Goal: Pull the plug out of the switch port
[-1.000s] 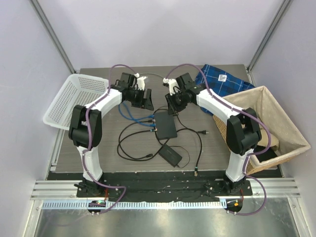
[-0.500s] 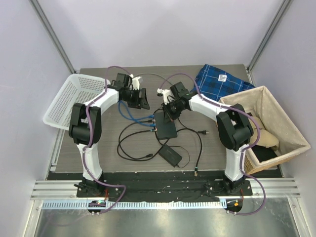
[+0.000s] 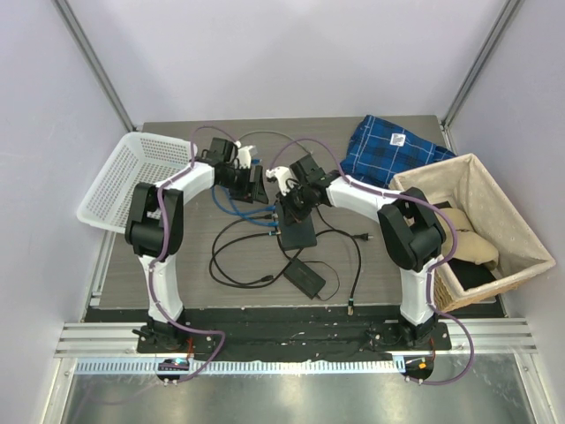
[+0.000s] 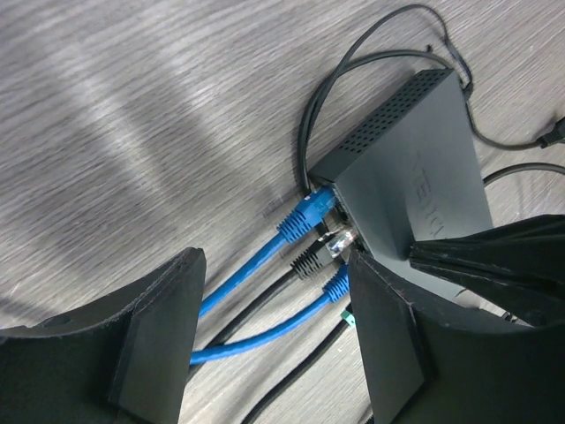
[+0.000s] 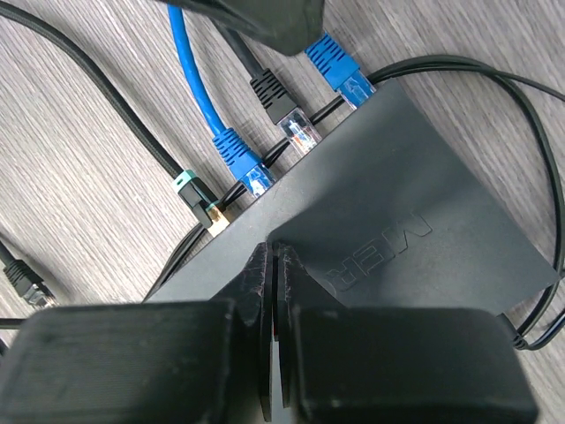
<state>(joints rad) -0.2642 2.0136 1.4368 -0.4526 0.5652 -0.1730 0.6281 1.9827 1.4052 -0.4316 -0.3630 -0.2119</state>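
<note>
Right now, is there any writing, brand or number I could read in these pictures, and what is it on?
"MER": raised letters on top of the network switch; the rest of the word is hidden by the right end effector.
White label on the blue checked cloth: too small to read.
Nothing else legible shows.

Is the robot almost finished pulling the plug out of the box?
Not yet. Done: the right gripper, shut, is down on the switch, seemingly steadying it. In hand: the left gripper hangs open over the plugs. Left: all four plugs sit in their ports, so one must be gripped and pulled out.
</note>
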